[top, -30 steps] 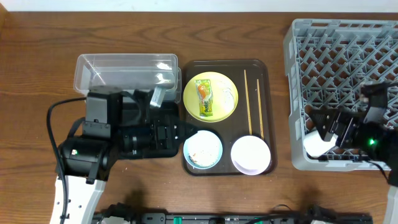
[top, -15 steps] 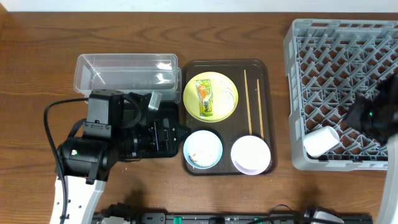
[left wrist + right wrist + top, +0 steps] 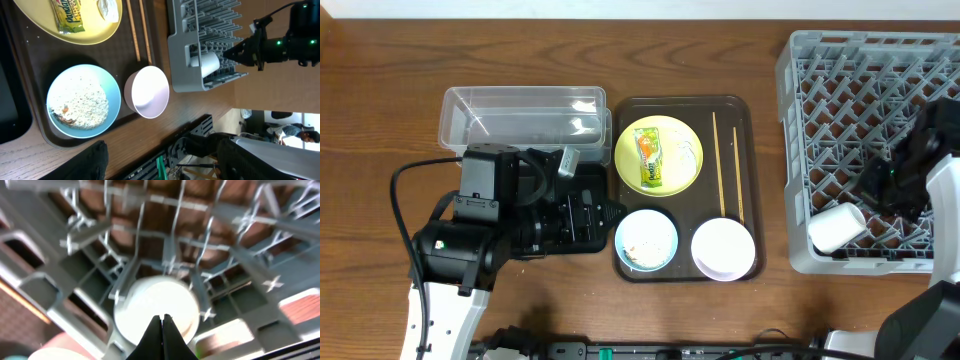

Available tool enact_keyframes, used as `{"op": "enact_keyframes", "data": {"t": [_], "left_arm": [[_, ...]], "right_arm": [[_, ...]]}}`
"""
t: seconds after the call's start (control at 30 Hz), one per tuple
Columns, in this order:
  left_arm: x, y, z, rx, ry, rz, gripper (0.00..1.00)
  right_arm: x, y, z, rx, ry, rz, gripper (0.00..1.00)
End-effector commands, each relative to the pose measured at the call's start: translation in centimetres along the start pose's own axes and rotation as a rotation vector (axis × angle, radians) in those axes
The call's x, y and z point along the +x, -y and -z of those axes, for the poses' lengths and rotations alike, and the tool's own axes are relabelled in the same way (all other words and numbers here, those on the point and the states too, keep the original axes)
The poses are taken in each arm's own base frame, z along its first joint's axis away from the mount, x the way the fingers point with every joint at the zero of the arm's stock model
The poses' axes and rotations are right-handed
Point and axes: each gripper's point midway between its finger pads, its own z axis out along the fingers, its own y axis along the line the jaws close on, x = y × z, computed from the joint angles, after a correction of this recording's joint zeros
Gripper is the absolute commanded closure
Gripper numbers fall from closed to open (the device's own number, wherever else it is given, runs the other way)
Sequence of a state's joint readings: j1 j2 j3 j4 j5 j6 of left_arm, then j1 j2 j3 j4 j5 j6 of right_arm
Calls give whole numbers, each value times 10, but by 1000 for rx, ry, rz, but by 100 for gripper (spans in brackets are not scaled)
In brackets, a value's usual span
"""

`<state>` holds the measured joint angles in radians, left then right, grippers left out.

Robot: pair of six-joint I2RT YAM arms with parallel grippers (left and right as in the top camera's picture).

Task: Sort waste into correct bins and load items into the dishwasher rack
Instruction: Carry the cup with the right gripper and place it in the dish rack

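WASTE-SORTING TABLE: The right gripper (image 3: 161, 324), jaws pinched shut and empty, has come down toward a white cup (image 3: 837, 226) left on its side in the dishwasher rack (image 3: 798, 150); one item is loaded. The left gripper (image 3: 595, 213) hangs wide open, holding nothing, beside the brown tray (image 3: 745, 110) where the plate (image 3: 688, 172), blue bowl (image 3: 646, 240), white bowl (image 3: 723, 247) and chopsticks (image 3: 717, 165) wait. The snack wrapper (image 3: 651, 153) on the plate seems to read "Panda", partly cropped.

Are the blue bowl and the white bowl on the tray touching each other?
Apart. The overhead view shows a strip of bare brown tray between the light-blue bowl and the white bowl.
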<state>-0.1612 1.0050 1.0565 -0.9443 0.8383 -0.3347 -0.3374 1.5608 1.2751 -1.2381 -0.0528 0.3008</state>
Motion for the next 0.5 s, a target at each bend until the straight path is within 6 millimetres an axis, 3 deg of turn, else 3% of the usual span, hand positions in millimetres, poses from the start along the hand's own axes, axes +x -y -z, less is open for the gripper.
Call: {"op": "enact_keyframes", "data": {"t": [0.0, 0.27, 0.47], "left_arm": [[-1, 5, 3, 3, 11, -37, 27], [-1, 5, 4, 4, 11, -38, 27], [-1, 5, 4, 4, 11, -38, 28]], "right_arm": [[13, -11, -6, -9, -40, 67, 99], [52, -16, -9, 12, -172, 149, 99], [46, -36, 23, -118, -6, 216, 99]]}}
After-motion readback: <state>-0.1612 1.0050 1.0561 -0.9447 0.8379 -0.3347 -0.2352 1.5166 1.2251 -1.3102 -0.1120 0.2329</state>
